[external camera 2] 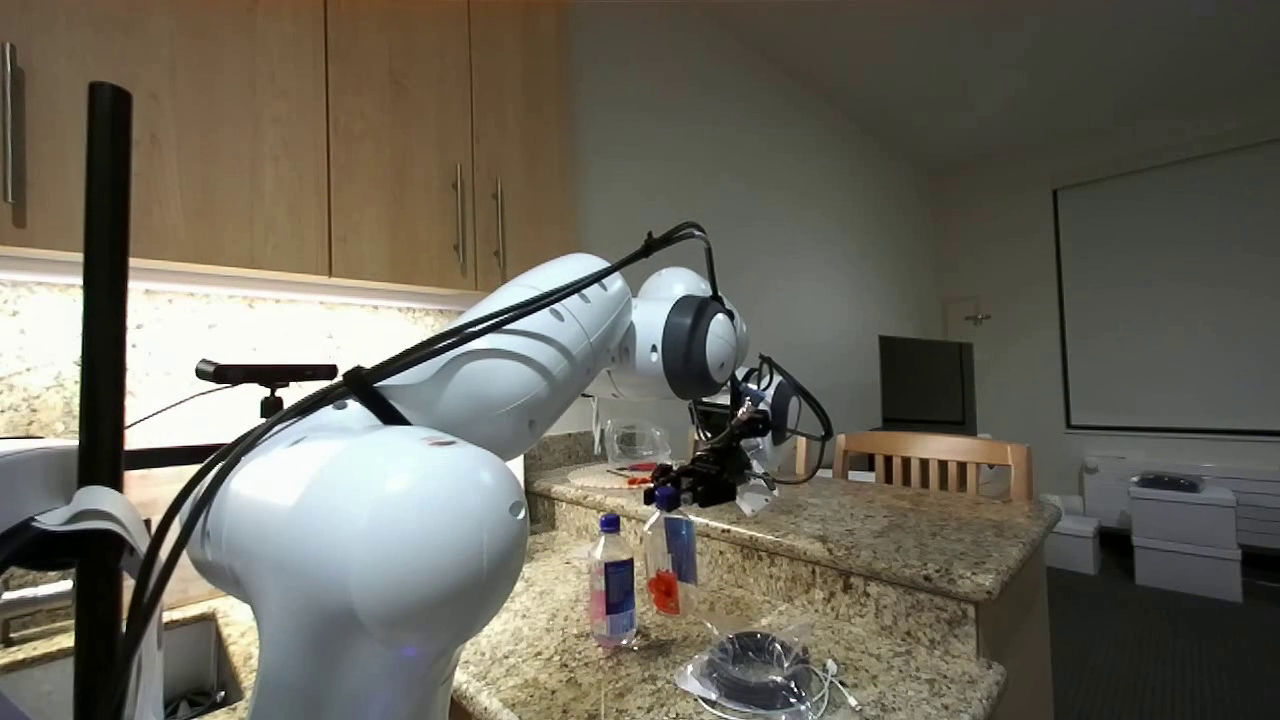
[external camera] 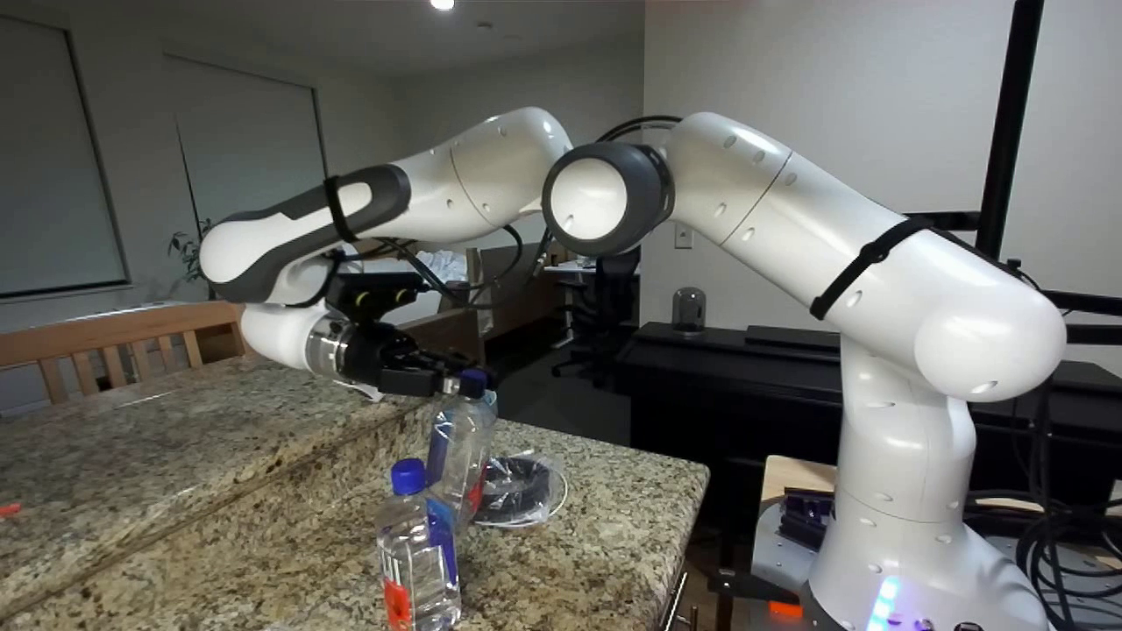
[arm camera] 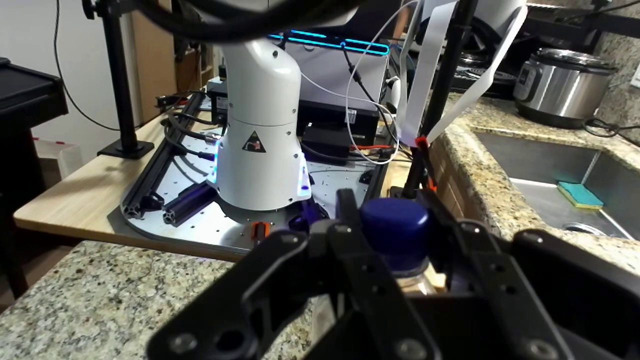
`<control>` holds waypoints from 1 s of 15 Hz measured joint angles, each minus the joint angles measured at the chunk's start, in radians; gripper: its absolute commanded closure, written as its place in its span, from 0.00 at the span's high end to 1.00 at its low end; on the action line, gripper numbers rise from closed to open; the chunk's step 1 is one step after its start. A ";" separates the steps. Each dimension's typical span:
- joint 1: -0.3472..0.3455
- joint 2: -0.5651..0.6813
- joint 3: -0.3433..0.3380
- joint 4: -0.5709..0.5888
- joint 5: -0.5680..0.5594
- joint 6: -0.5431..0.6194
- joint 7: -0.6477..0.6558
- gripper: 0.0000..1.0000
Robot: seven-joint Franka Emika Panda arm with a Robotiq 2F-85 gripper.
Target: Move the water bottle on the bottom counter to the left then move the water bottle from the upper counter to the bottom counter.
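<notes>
A: In an exterior view, a white robot arm (external camera: 491, 175) reached across the speckled granite lower worktop (external camera: 570, 570), its black tool (external camera: 458, 383) pinching the gripped water bottle (external camera: 469, 438) at its blue cap (external camera: 473, 383).

B: And the standing water bottle (external camera: 416, 561)?

A: It rose upright on the same worktop, hiding a lower corner of the gripped one. Both were clear plastic, blue-capped, with reddish patches low on their sides.

B: In an exterior view, a narrow gap parted the two. The gripped water bottle showed before the front face of the raised upper worktop (external camera 2: 860, 525); whether its base met the lower worktop could not be told.

A: Near it lay a plastic-wrapped black coil (external camera 2: 745, 685), and a wooden chair (external camera 2: 930, 447) stood beyond the upper worktop.

B: And in the wrist view?

A: Dark fingers (arm camera: 350, 217) pressed on both sides of the blue cap. Past them rose the arm's pale base (arm camera: 262, 175), set on a grey plate (arm camera: 340, 184).

B: On the right of that view, a teal sponge (arm camera: 580, 195) lay inside a steel sink (arm camera: 540, 154), and a steel cooker (arm camera: 565, 85) sat on the far worktop (arm camera: 492, 117) beyond the sink.
</notes>
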 measured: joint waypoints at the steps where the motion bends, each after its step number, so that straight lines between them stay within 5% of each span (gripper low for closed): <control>1: 0.000 0.005 0.000 0.000 0.000 -0.005 0.000 0.14; 15: 0.043 0.031 -0.022 0.000 -0.012 -0.012 0.003 0.14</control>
